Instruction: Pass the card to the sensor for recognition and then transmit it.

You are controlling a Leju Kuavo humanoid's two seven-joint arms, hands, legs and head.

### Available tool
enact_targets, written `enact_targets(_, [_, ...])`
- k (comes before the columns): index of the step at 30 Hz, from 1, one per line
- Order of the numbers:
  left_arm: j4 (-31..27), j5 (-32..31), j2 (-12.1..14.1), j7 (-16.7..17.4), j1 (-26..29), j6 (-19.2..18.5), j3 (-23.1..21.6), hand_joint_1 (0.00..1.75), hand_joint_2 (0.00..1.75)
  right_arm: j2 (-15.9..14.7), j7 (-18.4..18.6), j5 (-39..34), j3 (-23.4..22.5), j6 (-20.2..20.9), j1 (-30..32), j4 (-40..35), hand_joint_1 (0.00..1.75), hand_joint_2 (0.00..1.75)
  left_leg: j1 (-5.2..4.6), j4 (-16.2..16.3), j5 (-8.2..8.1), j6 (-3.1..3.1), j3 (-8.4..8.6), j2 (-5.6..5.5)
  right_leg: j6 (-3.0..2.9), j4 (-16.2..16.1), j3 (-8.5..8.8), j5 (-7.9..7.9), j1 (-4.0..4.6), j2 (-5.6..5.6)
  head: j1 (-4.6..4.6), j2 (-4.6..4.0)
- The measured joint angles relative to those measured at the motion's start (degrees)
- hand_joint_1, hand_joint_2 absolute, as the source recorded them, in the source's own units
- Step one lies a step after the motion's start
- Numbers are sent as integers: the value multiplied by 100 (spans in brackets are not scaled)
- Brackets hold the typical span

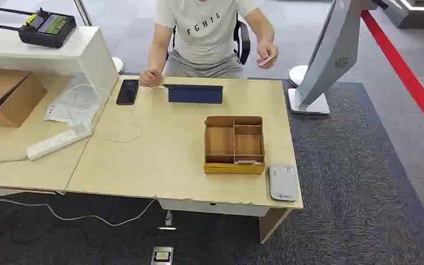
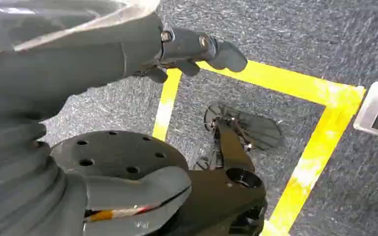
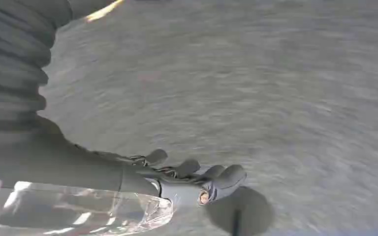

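Wood-grained desk (image 1: 160, 160) fills the middle of my head view, and on it, right of centre, sits the compartmented wooden tray (image 1: 234, 144). What I take for the card (image 1: 247, 162) is a thin pale piece in the seated person's raised hand; it is too small for me to be sure. Just beside the tray, at the desk's lower right corner, lies the grey card reader (image 1: 282, 181), which I judge to be the sensor. A person (image 1: 210, 33) sits at the top of the frame behind the desk, one hand raised, the other resting near a black phone (image 1: 127, 91).

Both arms hang low. My left hand (image 2: 192, 51) shows in its wrist view over grey carpet and yellow floor tape, fingers loosely extended and holding nothing. My right hand (image 3: 197, 179) likewise has its fingers spread above carpet, empty.

I judge the task not yet begun. I'd bring the right hand up at the desk's right side, take the card from the person's hand, then carry it flat onto the reader before passing it on.
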Motion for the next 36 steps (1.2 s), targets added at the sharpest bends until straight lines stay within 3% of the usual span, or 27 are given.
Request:
enact_targets(4, [13, 7, 15, -7, -2, -59, 0, 0, 175, -566, -487, -384, 0, 546, -384, -205, 0, 175, -1, 0, 4, 7, -2, 4, 11, 0, 0, 7, 0, 3, 13, 0])
enact_targets(6, [20, 7, 22, 17, -6, -100, 2, 0, 175, -770, -522, -603, 24, 942, -622, -388, 0, 175, -5, 0, 13, 18, 1, 7, 16, -1, -3, 11, -5, 5, 13, 0])
enact_targets(8, [33, 7, 26, 39, -20, -168, 2, 0, 175, -835, 20, -1428, 193, 1673, -776, -854, 0, 175, -14, 5, 15, 26, 15, 2, 24, -8, -6, 15, -14, 4, -7, 0])
enact_targets(9, [35, 4, 35, 57, -36, -205, 2, 0, 175, -821, 613, -2272, 412, 1845, -707, -1287, 0, 175, -19, 7, 16, 29, 25, -5, 39, -9, -4, 3, -19, -3, 9, 0])
enact_targets(10, [37, 2, 39, 72, -42, -236, 2, 0, 175, -846, 1242, -3280, 750, 1741, -533, -1810, 0, 175, -31, 8, 14, 42, 16, -45, 57, -4, 15, -10, -30, -32, 4, 0])
enact_targets(12, [41, -4, 68, 101, -16, -295, 0, 0, 175, -976, 2201, -5151, 1766, 815, -103, -2859, 0, 175, -60, 1, 19, 50, 10, -62, 58, 15, 10, -14, -59, -50, 20, 0])
enact_targets(14, [59, -24, 105, 101, -7, -358, 0, 0, 175, -1233, 2571, -5855, 2715, -85, 139, -3641, 0, 175, -80, -9, 8, 61, -25, 38, 62, 35, -16, 11, -81, 47, 7, 0])
enact_targets(18, [79, -87, 138, 51, -132, -481, 0, 0, 175, -1586, 2840, -5608, 4756, -641, 422, -5299, 0, 175, -78, -25, -26, 49, -35, 118, 54, 30, -15, 5, -77, 121, 9, 0])
enact_targets(23, [79, -227, 140, -35, -152, -601, -4, 0, 175, -1667, 3096, -4941, 6812, -696, 471, -6847, 0, 175, -77, -15, 38, 74, -70, -27, 70, 26, -12, 7, -77, -18, 11, 0])
enact_targets(28, [79, -389, 186, -85, -104, -723, -33, 0, 175, -1794, 3388, -4604, 8257, -713, 354, -7935, 0, 175, -65, -13, 49, 69, -89, -100, 71, 27, -12, 1, -66, -82, 6, 0])
enact_targets(36, [79, -487, 243, 7, -88, -765, -142, 0, 175, -2048, 3509, -4372, 9631, -691, 27, -8872, 0, 175, -59, -13, 43, 62, -91, -89, 67, 26, -19, -3, -63, -79, 9, 0])
